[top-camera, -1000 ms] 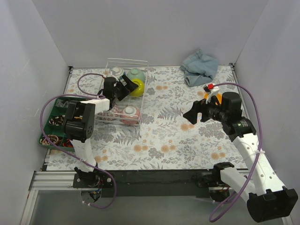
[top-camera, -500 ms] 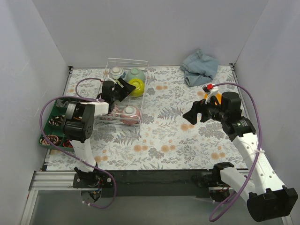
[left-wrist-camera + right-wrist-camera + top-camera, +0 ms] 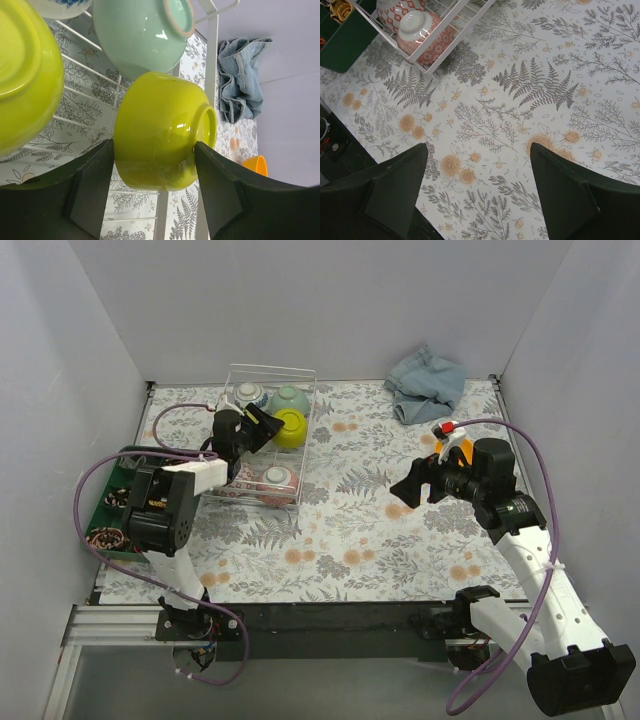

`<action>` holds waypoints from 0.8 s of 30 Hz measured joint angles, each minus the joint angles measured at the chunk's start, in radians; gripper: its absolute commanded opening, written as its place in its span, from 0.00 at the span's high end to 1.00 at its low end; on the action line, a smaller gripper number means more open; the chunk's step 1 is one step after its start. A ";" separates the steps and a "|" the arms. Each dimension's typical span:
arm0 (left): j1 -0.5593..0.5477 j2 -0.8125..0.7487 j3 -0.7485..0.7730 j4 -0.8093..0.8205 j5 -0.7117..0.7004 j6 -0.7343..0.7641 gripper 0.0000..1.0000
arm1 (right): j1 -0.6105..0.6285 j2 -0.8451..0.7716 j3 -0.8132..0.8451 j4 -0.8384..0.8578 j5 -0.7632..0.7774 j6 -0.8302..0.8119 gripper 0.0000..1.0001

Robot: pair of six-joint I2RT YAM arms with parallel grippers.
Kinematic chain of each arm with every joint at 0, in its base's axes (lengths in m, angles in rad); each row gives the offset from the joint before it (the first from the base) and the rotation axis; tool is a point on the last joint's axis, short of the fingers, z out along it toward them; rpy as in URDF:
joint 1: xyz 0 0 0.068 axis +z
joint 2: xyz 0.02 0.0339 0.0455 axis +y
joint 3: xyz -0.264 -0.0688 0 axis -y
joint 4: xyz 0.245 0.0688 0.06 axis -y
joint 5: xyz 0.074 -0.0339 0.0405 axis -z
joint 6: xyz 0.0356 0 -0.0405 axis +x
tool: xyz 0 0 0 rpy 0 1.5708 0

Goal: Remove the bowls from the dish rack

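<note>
The wire dish rack (image 3: 272, 368) stands at the back left of the table. My left gripper (image 3: 255, 425) reaches into it and is shut on a lime green bowl (image 3: 165, 130) lying on its side, one finger on each flank. A second lime green bowl (image 3: 20, 75) fills the left of the left wrist view, with a pale green bowl (image 3: 140, 35) and a blue-and-white bowl (image 3: 60, 6) behind. A pinkish bowl (image 3: 422, 30) and a whitish patterned bowl (image 3: 395, 10) sit at the rack's near end. My right gripper (image 3: 412, 483) hovers open over the mat, the orange bowl (image 3: 452, 448) just behind it.
A crumpled denim cloth (image 3: 425, 383) lies at the back right. A dark green compartment tray (image 3: 108, 510) with small items sits at the left edge beside the rack. Grey walls close in the table on three sides.
My left gripper has closed from wide open onto the lime green bowl and risen slightly. The right arm has stayed put.
</note>
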 measured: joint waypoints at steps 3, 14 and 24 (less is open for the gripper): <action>0.000 -0.031 0.000 -0.024 -0.010 0.035 0.75 | 0.001 -0.003 0.000 0.000 -0.005 0.000 0.09; 0.000 -0.129 0.007 -0.175 -0.039 0.231 0.86 | 0.007 -0.003 0.000 0.000 -0.028 0.000 0.09; -0.001 -0.263 0.070 -0.341 -0.018 0.550 0.87 | 0.021 0.017 0.000 0.000 -0.087 -0.003 0.09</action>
